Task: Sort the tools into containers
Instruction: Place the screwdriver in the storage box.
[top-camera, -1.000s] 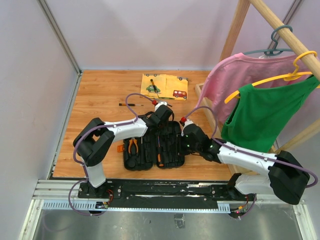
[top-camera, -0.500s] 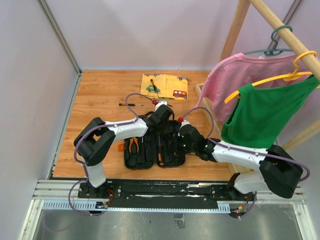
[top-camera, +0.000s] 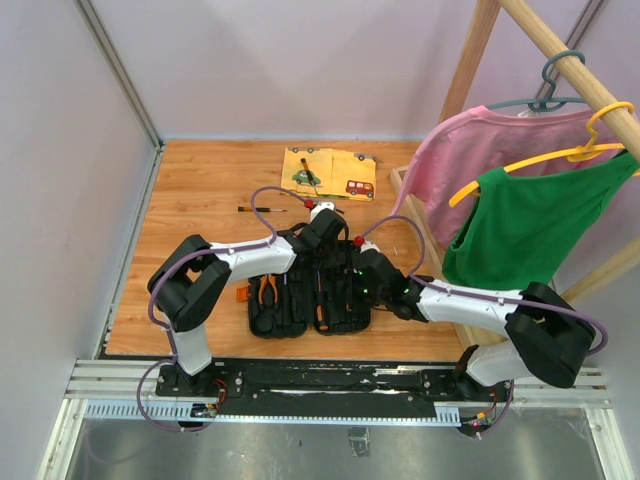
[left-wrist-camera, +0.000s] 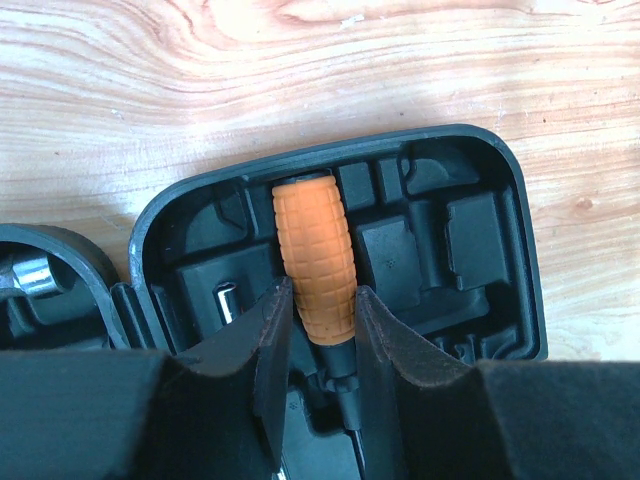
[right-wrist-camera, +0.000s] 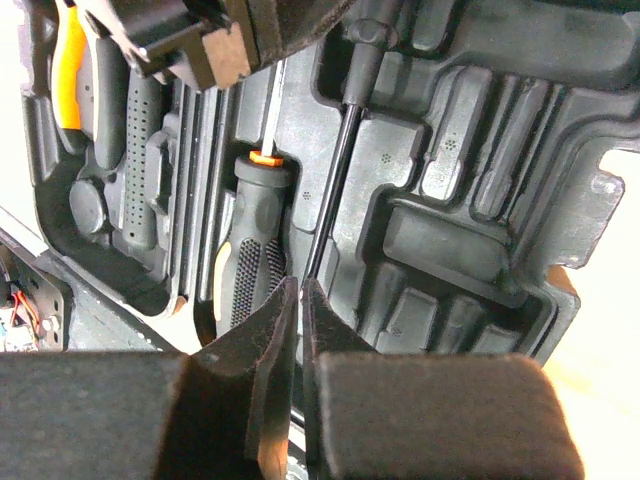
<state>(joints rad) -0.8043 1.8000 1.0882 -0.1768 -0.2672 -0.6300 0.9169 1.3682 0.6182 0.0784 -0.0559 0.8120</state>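
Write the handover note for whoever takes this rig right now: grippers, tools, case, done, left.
Left gripper: shut on the orange-handled screwdriver, which is set along a slot of the open tool case.
Right gripper: shut, fingertips at the end of a thin dark shaft lying in the case; whether it pinches the shaft is unclear.
Done: pliers and a black-handled screwdriver sit in case slots.
Left: seat and release the held screwdriver. Then fetch the thin dark screwdriver from the table beyond the case and the tool lying on the yellow cloth.
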